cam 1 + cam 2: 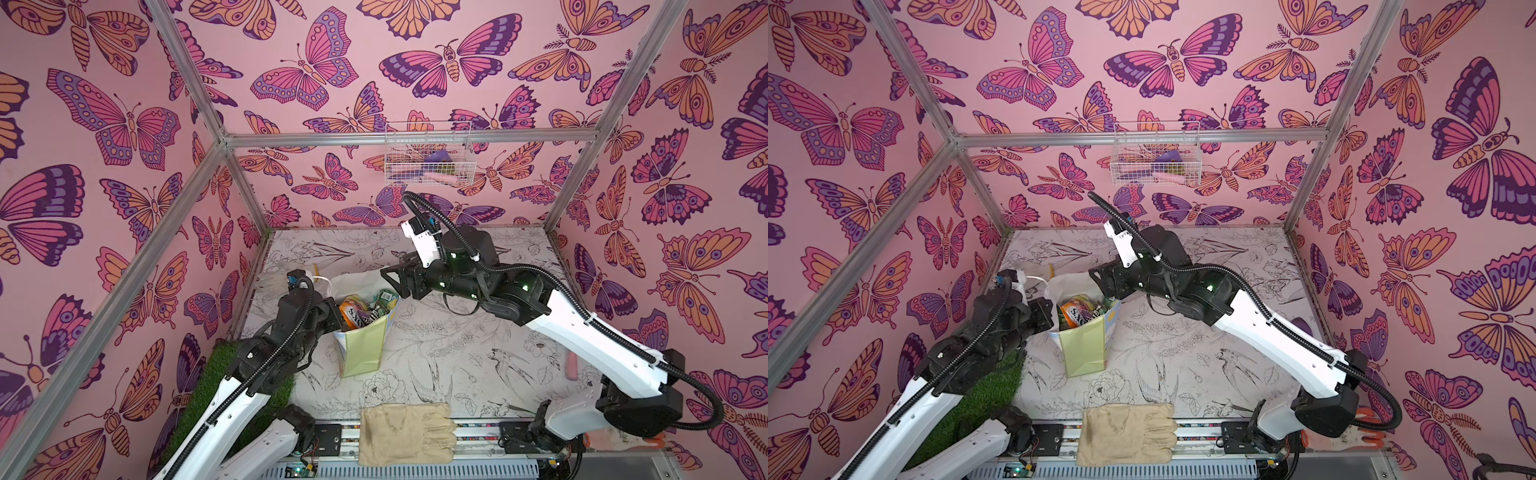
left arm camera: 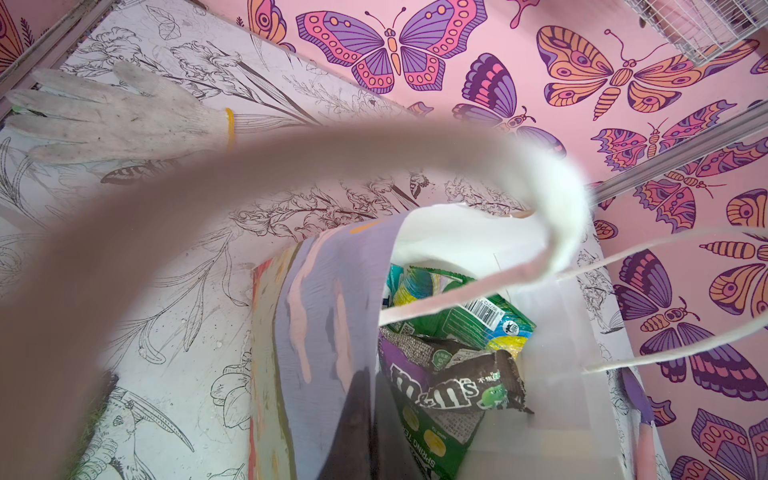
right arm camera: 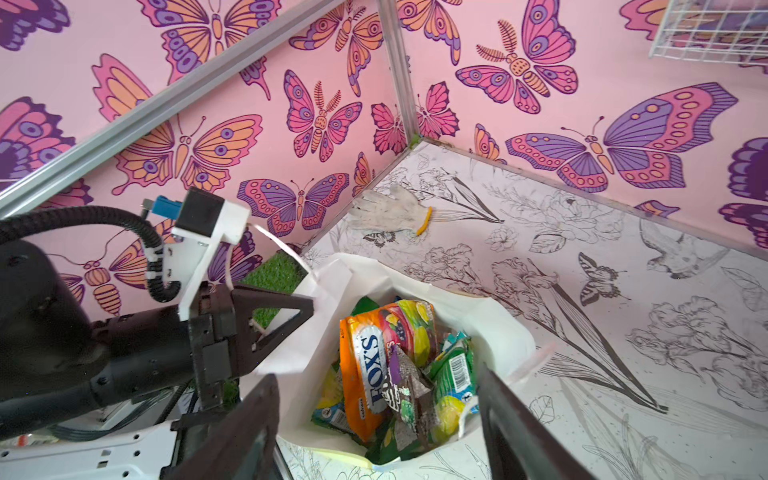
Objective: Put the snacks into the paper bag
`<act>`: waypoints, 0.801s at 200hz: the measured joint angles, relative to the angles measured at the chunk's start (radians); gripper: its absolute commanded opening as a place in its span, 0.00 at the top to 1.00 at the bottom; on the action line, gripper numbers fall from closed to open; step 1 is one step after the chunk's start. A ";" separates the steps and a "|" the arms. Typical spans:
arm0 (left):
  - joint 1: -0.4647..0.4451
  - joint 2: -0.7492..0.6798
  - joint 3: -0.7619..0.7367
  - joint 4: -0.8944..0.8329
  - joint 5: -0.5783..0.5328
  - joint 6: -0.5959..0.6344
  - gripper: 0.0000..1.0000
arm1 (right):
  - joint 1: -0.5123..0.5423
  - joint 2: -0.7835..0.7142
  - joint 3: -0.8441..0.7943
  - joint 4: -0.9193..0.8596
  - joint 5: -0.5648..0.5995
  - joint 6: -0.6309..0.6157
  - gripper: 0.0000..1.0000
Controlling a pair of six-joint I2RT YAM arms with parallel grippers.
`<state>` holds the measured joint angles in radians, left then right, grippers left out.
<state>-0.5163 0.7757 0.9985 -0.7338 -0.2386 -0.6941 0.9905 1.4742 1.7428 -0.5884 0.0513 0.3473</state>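
Note:
The paper bag (image 1: 362, 347) (image 1: 1082, 352) stands upright left of the table's middle, mouth open. Inside lie the snacks: an orange Fox's packet (image 1: 352, 314) (image 3: 365, 365), a dark brown m&m's packet (image 2: 451, 386) (image 3: 406, 388) and green packets (image 2: 471, 320) (image 3: 454, 365). My left gripper (image 1: 332, 312) (image 2: 370, 430) (image 3: 308, 308) is shut on the bag's left wall near the rim. One white cord handle (image 2: 291, 166) drapes blurred across the left wrist view. My right gripper (image 1: 392, 279) (image 3: 378, 374) hangs open just above the bag's mouth, nothing between its fingers.
A beige glove (image 1: 405, 432) lies at the front edge. A white knit glove (image 2: 120, 116) (image 3: 386, 208) rests at the back left corner. A white wire basket (image 1: 428, 160) hangs on the back wall. Green turf (image 1: 203, 386) borders the left, and a pink stick (image 1: 572, 365) lies far right.

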 measured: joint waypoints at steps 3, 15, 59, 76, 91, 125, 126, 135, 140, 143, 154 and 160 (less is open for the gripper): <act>0.000 0.000 0.000 0.000 0.000 0.000 1.00 | -0.001 0.000 0.000 -0.005 0.004 0.001 0.25; 0.000 0.000 0.000 0.000 0.000 0.000 1.00 | -0.006 0.000 0.000 -0.026 0.016 0.014 0.25; 0.000 -0.001 0.000 0.000 0.000 0.000 1.00 | -0.056 -0.009 -0.040 -0.065 0.019 0.065 0.22; 0.000 -0.001 0.000 0.000 0.000 -0.002 1.00 | -0.069 -0.010 -0.063 -0.066 0.004 0.080 0.22; 0.000 -0.001 0.000 0.000 0.000 -0.003 1.00 | -0.079 -0.010 -0.077 -0.066 -0.020 0.098 0.23; 0.000 -0.001 0.000 0.000 0.000 -0.003 1.00 | -0.096 -0.008 -0.111 -0.034 -0.086 0.128 0.25; 0.000 -0.001 0.000 0.000 0.000 -0.003 1.00 | -0.096 -0.008 -0.111 -0.034 -0.087 0.129 0.25; 0.000 -0.001 0.000 0.000 0.000 -0.003 1.00 | -0.100 -0.004 -0.115 -0.026 -0.106 0.137 0.27; 0.000 -0.001 0.000 0.000 0.000 -0.003 1.00 | -0.103 -0.001 -0.116 -0.021 -0.115 0.142 0.28; 0.000 -0.001 0.000 0.000 0.000 -0.003 1.00 | -0.105 0.002 -0.116 -0.016 -0.123 0.145 0.28; 0.000 -0.001 0.000 0.000 0.000 -0.003 1.00 | -0.111 0.010 -0.121 0.008 -0.147 0.153 0.30; 0.000 -0.001 0.000 0.000 0.000 -0.003 1.00 | -0.114 0.014 -0.123 0.017 -0.157 0.156 0.31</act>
<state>-0.5163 0.7750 0.9985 -0.7341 -0.2386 -0.6971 0.8768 1.4883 1.6196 -0.5713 -0.1059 0.5037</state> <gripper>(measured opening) 0.044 0.706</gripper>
